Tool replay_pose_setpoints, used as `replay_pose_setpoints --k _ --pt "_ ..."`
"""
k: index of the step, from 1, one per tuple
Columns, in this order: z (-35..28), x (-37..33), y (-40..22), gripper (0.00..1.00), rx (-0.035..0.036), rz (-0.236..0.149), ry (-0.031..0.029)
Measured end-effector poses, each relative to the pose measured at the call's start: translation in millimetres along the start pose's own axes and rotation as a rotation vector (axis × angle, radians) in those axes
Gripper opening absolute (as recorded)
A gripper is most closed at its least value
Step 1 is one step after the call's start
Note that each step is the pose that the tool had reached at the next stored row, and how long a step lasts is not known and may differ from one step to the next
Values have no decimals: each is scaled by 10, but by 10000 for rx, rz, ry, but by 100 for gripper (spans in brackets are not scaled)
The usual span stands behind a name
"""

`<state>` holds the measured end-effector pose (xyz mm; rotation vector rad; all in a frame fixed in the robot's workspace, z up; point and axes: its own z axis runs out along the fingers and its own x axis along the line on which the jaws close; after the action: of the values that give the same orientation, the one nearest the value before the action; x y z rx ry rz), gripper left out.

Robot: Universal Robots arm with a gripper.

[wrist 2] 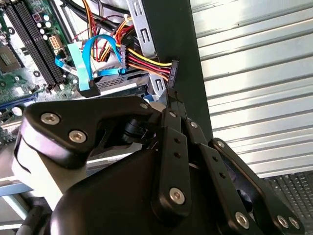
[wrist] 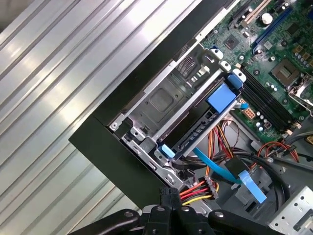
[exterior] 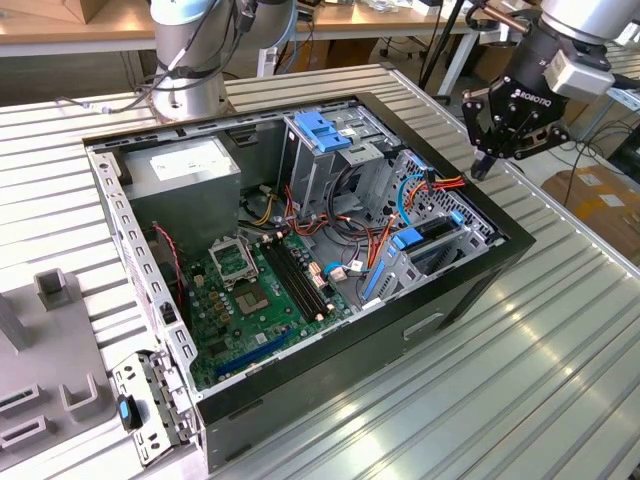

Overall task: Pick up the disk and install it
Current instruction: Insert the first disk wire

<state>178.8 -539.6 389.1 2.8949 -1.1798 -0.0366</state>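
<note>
- The case [exterior: 470,290] lies open on the ribbed worktop [exterior: 560,380], and every place below is given relative to it.
- The gripper [exterior: 482,165] hangs over the case's rim on the exterior view's right, just outside the wall and above the drive bay.
- In both wrist views the jaws are shut on nothing, close to a black plug [wrist 2: 171,73] at the end of a red, yellow and orange wire bundle [wrist 2: 146,61].
- In the first wrist view the plug [wrist: 169,194] sits near the fingertips, just over the case's black wall, and the wires run back into the case.
- The disk [wrist: 195,129] sits in the metal bay at the case's corner nearest the gripper, with its dark side and blue rail ends showing.
- In the exterior view the disk [exterior: 437,232] lies in that bay below the gripper, apart from it.
- A blue ribbon cable [wrist: 215,166] crosses just beside the disk, inside the case.
- The motherboard [exterior: 260,290] fills the case floor, well apart from the gripper.
- A grey power-supply box [exterior: 185,170] sits in the case's far corner from the disk.
</note>
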Motion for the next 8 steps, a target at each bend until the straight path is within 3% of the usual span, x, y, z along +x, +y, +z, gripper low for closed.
replay_pose_setpoints --k 6,8 --pt "39 -7 -11 11 -5 -791 25" --pt "61 -42 -58 11 -4 -1065 37"
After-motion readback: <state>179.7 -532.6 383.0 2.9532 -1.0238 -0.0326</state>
